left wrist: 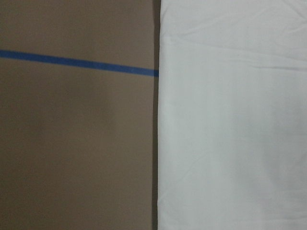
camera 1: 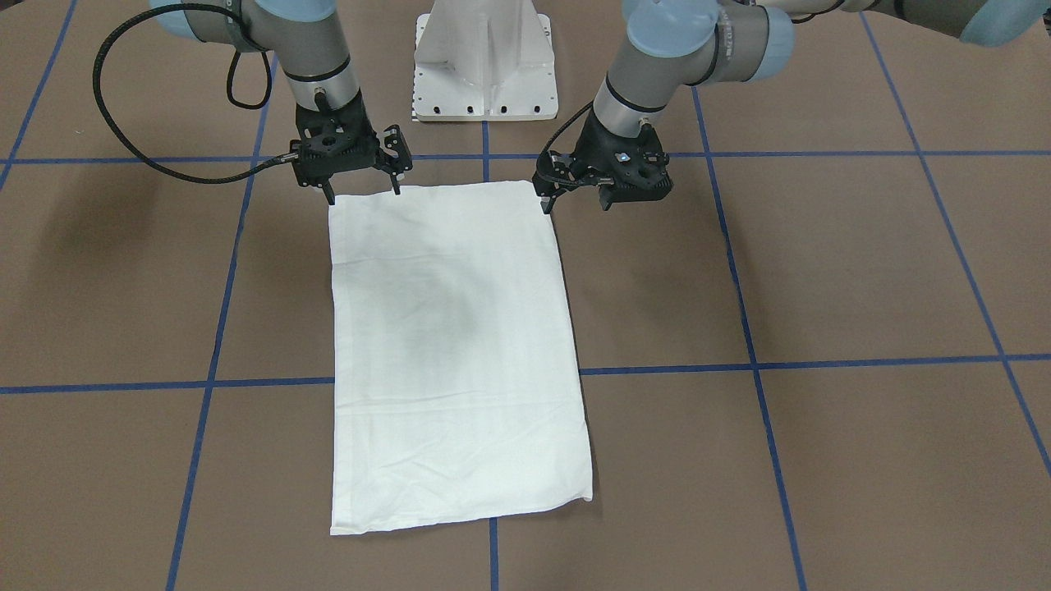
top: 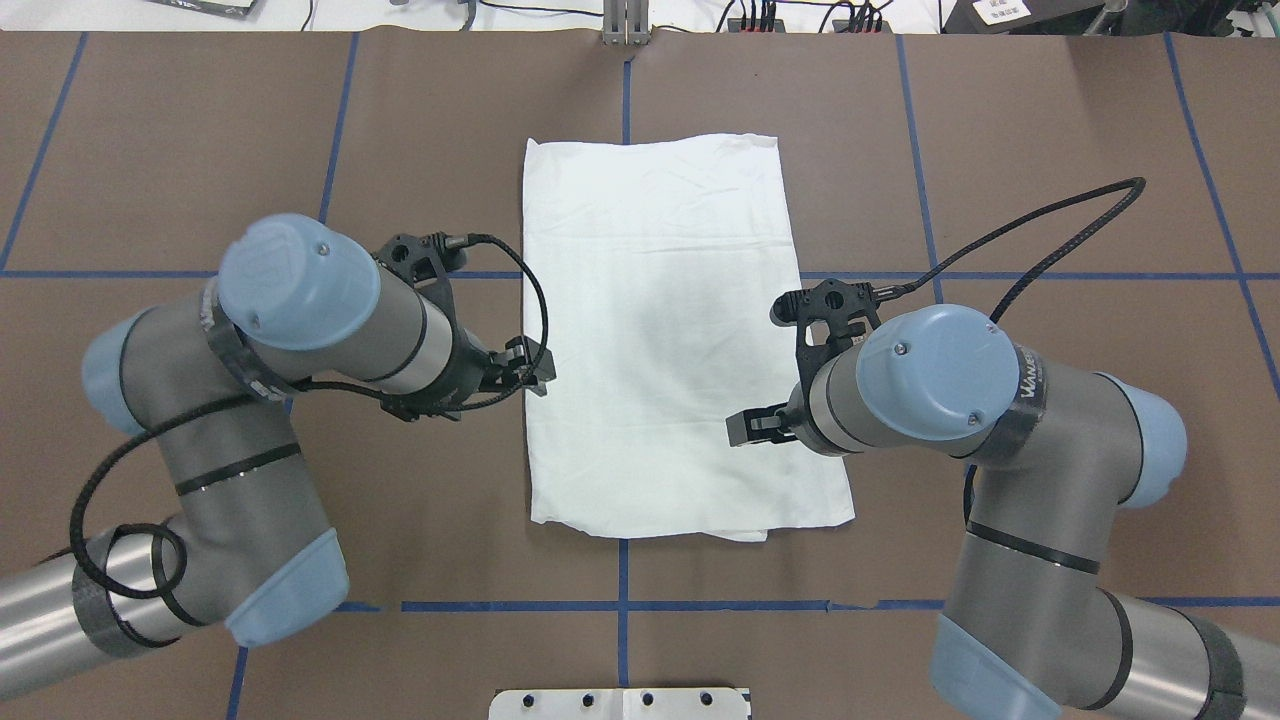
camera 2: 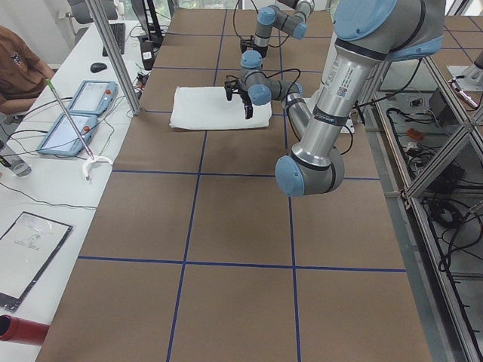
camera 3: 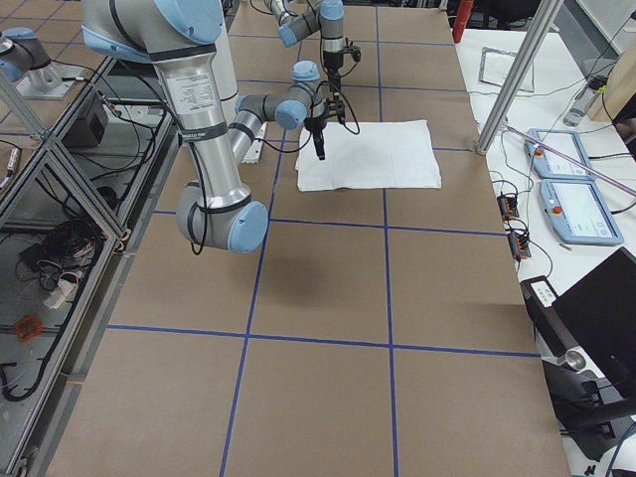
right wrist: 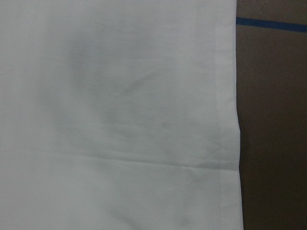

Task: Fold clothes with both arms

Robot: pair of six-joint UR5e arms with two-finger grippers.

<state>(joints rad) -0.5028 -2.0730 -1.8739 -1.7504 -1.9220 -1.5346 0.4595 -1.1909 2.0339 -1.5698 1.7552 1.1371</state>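
Brown table (camera 1: 821, 271) with blue tape lines carries a white cloth (camera 1: 452, 353).

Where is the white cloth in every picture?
Front-facing: cloth in the centre.
Overhead: cloth in the centre.
Exterior left: cloth upper middle.
Exterior right: cloth upper middle.
Left wrist: cloth fills the right half.
Right wrist: cloth fills the left side.
Landmark: blue tape line meeting its edge.
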